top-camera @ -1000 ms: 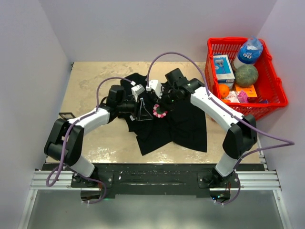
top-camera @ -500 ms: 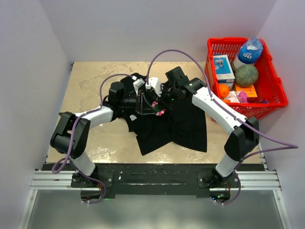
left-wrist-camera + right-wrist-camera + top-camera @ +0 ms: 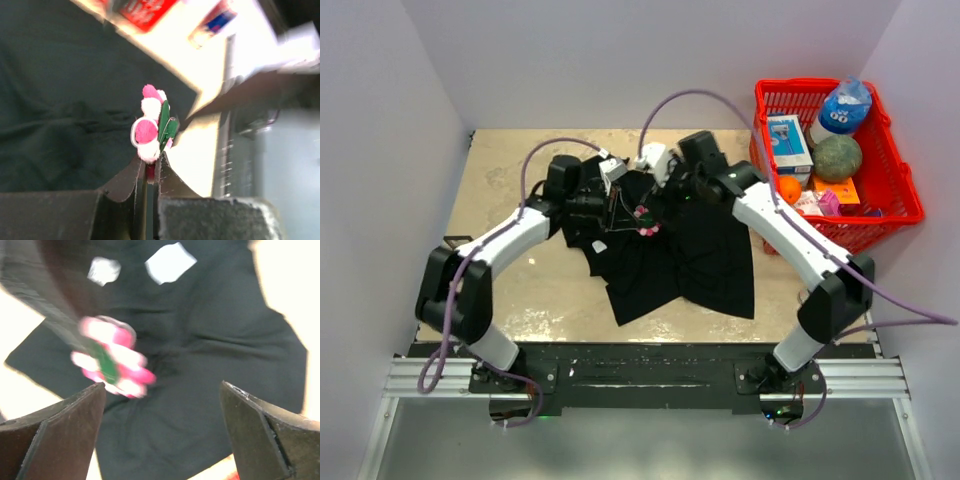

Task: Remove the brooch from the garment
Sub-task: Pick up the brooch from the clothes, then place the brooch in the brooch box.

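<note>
Brooch off the shirt, pinched in left gripper.
Black shirt [image 3: 690, 260] lies crumpled; right gripper [image 3: 162, 386] gapes wide, holding nothing. Left gripper [image 3: 147, 166] is clamped on the brooch [image 3: 149, 132], apparently clear of the cloth. Remaining, I judge: set it aside.

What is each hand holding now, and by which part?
Left hand pinches the brooch by one edge, at its fingertips. Right hand is open, holding nothing.

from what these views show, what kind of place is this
Most likely a robot lab test cell: plain white walls box in the table, the left arm and right arm are mounted on a metal rail, and a red basket holds assorted props.
</note>
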Robot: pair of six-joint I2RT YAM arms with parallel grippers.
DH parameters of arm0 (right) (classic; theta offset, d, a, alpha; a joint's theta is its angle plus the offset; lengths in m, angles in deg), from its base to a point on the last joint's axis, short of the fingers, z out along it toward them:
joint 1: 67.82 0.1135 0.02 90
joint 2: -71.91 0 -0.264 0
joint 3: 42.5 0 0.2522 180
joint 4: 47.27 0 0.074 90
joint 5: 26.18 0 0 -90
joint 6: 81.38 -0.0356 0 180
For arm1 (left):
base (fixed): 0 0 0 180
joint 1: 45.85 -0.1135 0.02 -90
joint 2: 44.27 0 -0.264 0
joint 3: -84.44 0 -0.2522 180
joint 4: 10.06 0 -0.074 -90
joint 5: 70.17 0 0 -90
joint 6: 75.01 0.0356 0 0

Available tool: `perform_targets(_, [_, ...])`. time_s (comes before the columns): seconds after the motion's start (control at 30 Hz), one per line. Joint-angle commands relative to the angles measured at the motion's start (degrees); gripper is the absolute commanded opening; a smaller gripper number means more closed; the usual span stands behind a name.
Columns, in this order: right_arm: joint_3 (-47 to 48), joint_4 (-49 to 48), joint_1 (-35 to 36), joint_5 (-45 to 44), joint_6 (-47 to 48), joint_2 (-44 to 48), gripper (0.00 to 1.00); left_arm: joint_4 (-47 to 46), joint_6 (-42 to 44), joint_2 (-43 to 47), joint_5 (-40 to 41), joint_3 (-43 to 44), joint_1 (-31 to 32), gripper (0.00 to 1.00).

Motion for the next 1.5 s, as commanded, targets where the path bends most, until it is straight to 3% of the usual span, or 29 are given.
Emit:
perform_targets(0.0, [-3.5,-17.31,-5.21,-10.51,-10.37,13.78,0.99,36.46,37.96,15.91,15.58,5.44,-1.19,0.0])
perform_targets(0.03, [-5.96,-18.9,-5.21,-10.7,-11.25,14.6,0.99,39.39,40.98,18.04,22.75,5.26,-1.45,0.0])
perform_targets(0.1, [-6.86,-19.97,-5.21,-11.32,-15.02,14.61,0.99,46.93,49.04,24.35,29.2,5.17,-1.37,0.0])
perform_targets(0.27, [-11.34,-22.34,-5.39,-11.5,-18.29,15.13,0.99,55.14,57.79,36.24,52.47,3.77,-2.15,0.0])
perform_targets(0.53, [-11.17,-20.06,-5.39,-9.12,-19.16,15.14,0.99,67.09,68.5,46.35,71.4,1.93,-10.5,0.0])
perform_targets(0.7, [-10.82,-20.06,-5.48,-6.67,-21.19,14.61,0.99,72.89,78.43,57.85,85.02,-9.13,-10.68,0.0])
perform_targets(0.87, [-8.54,-18.57,-5.48,-5.78,-21.27,11.97,0.99,71.24,76.7,62.27,100.24,-17.23,-10.68,0.0])
perform_targets(0.93, [-7.31,-18.39,-5.39,-5.44,-21.36,10.75,0.99,65.54,75.38,62.71,104.35,-18.64,-10.68,0.0])
perform_targets(1.13, [1.12,-12.33,-5.48,-4.46,-20.49,3.9,0.99,47.62,71.24,60.87,117.46,-34.97,-10.86,0.0])
perform_targets(1.3, [7.63,-8.29,-5.48,-5.61,-18.99,-1.29,0.99,15.42,84.04,62.79,119.59,-49.57,-12.7,0.0])
perform_targets(1.47, [13.52,-5.03,-5.48,-7.45,-18.55,-7.09,0.99,5.33,83.29,61.31,116.08,-54.23,-12.79,0.0])
